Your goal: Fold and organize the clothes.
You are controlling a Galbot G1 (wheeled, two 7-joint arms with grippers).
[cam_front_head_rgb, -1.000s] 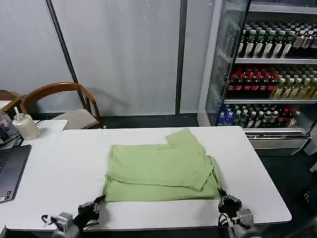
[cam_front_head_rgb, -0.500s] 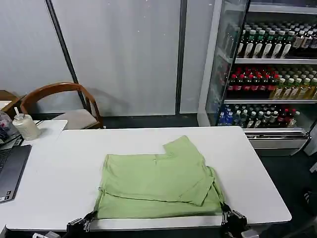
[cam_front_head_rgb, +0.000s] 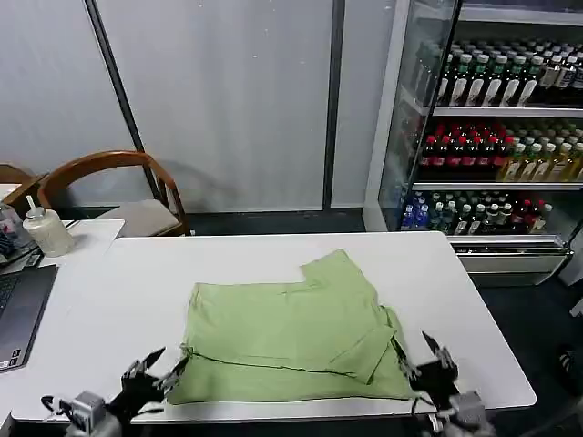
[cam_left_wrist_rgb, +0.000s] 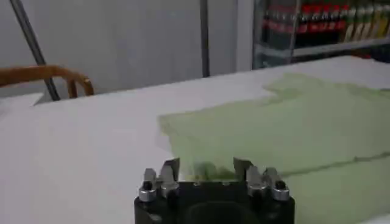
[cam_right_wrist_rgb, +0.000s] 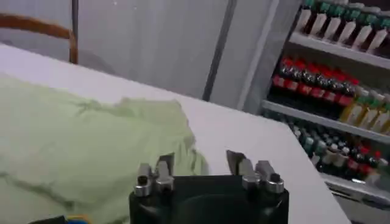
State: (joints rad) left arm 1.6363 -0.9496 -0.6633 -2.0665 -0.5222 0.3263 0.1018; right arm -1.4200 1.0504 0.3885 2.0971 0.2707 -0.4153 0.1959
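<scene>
— Now, starting at the far left: laptop and lidded drink cup on the side table, wooden chair behind. Nothing to do with the folding, by the look of it.

— Agreed. Next along, left gripper at the near-left corner of the T-shirt. Fingers spread apart, nothing between them. Hem corner lying just beside the tips, flat on the table.

— Seen from the left wrist too: left gripper parted, green cloth just past the tips, not pinched. Probably rising away from that corner, having just let it go.

— And the shirt itself?

— Spread across the middle of the table, plain green side up, already doubled over: an upper layer lying over a lower one, with a sleeve poking out toward the far right. Near hem running close to the table's front edge. Judged partway folded, not yet a compact stack.

— Then the right side.

— Right gripper at the near-right corner, just beside the cloth, also opened wide and holding nothing. Mirrors the left, likely as both corners have just been let go. From the right wrist, right gripper gaping, shirt edge beyond it.

— Farthest right?

— Drinks fridge full of bottles, well apart from the work.
</scene>
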